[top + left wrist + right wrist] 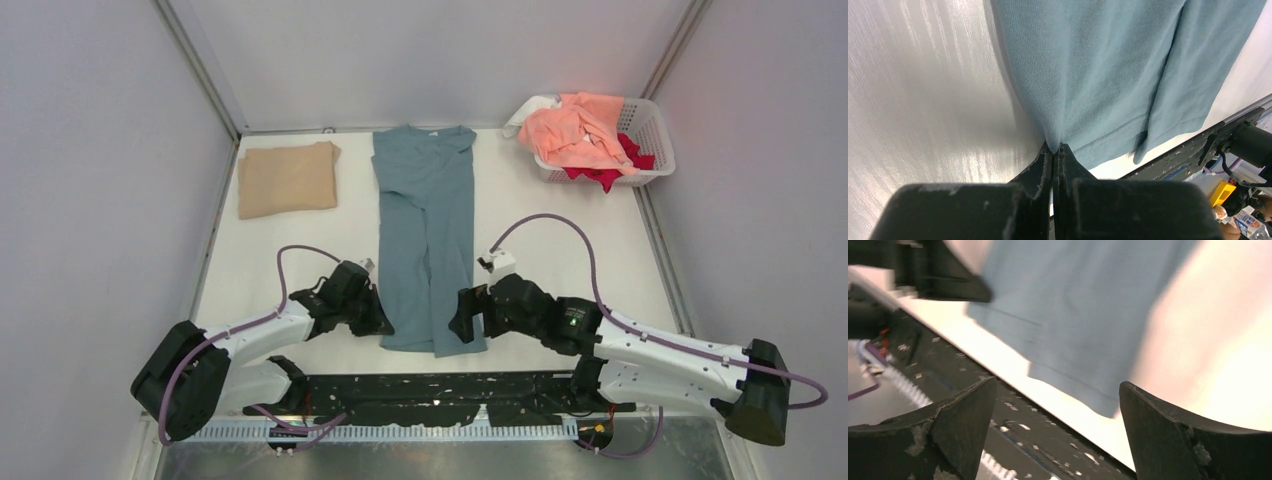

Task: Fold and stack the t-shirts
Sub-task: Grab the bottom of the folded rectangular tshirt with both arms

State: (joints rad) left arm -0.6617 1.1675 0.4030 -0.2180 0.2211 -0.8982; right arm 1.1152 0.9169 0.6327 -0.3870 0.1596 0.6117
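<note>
Top external view showed the teal-blue t-shirt [428, 235] lying lengthwise down the middle of the counter [560, 250]. Its collar was at the far end, its hem was nearest the arm bases, and both sides were folded inward into a long narrow strip. The left hand [372, 318] sat at the strip's near left edge and the right hand [463, 315] at its near right edge.

From the left wrist, the left hand [1054, 148] had its fingers pressed together, with a pucker of the teal cloth pinched at their tips close to the hem. The right wrist picture was blurred, but it showed the right hand [1058, 385] spread wide and holding nothing, above the shirt's near corner.

A folded tan t-shirt [288, 178] lay at the far left of the counter, apart from the teal one. At the far right, a white lattice basket [655, 120] held a peach-pink t-shirt [575, 130] heaped over a red t-shirt [605, 175].
</note>
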